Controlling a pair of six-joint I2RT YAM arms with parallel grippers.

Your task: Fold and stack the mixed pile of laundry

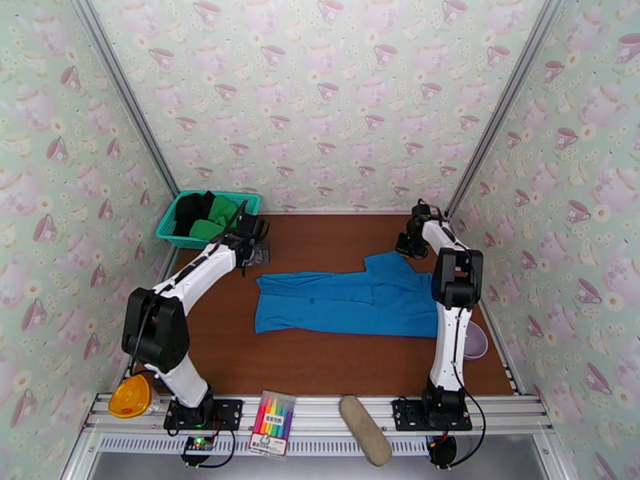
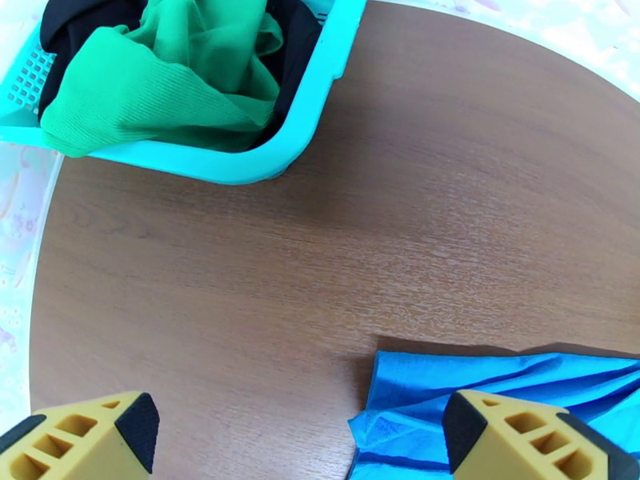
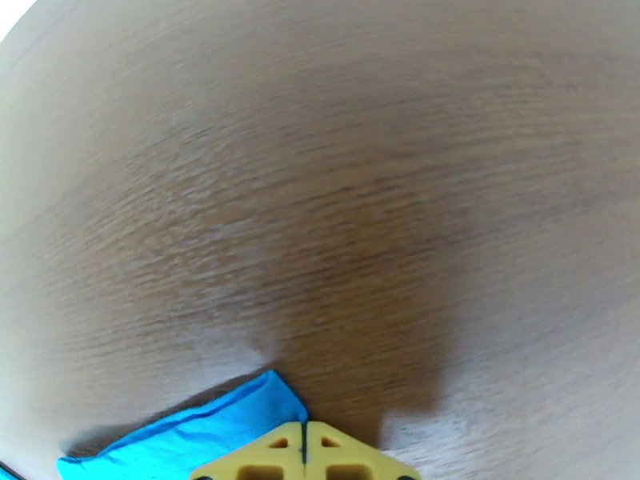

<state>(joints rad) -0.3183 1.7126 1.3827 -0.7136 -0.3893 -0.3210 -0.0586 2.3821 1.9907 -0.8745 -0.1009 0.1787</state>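
Blue shirt [image 1: 352, 302] spread flat on the table [image 1: 320, 234] right of the basket [image 1: 166, 230], green garment [image 1: 214, 218] and black garment [image 1: 190, 211] bunched inside the basket, left gripper [image 2: 296, 430] wide open near the basket, right gripper [image 3: 304, 446] far from the basket, closed tight at the shirt's edge, grip on cloth unclear

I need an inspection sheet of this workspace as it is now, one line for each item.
Surface: brown wooden table, nothing spilled.
Job's things: blue garment laid out on table; green garment and black garment crumpled in teal basket.
Clutter: marker pack, beige oblong pad, orange object along front rail; lilac bowl at right edge.
Grippers: left gripper open, over blue garment's far left corner; right gripper shut at its far right corner, grip unclear.
Cables: black cables at both arm bases.
Surroundings: teacup-patterned walls, metal frame.
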